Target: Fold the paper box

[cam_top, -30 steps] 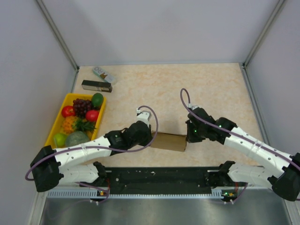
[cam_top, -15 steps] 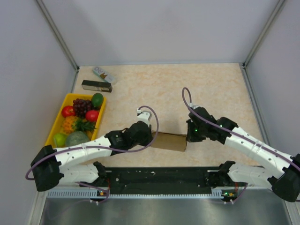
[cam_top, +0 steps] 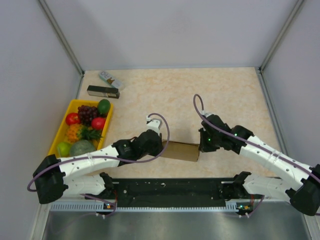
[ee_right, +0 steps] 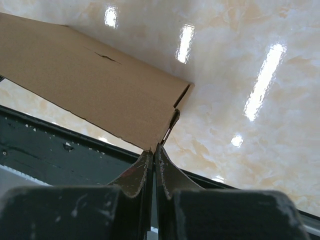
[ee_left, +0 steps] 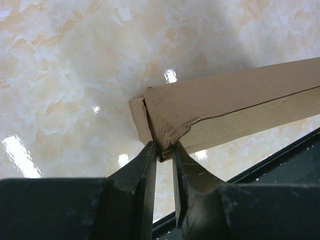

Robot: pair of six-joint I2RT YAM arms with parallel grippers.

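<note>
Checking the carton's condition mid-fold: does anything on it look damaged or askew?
Yes. The brown cardboard paper box is crumpled and wrinkled at the corner pinched by the left gripper. Its broad face, in the right wrist view, shows a short dark tear.

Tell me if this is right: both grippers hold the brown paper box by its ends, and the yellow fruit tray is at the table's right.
Not quite. The top external view shows the yellow fruit tray at the left of the table, not right. The left gripper and right gripper do hold the paper box by its ends.
</note>
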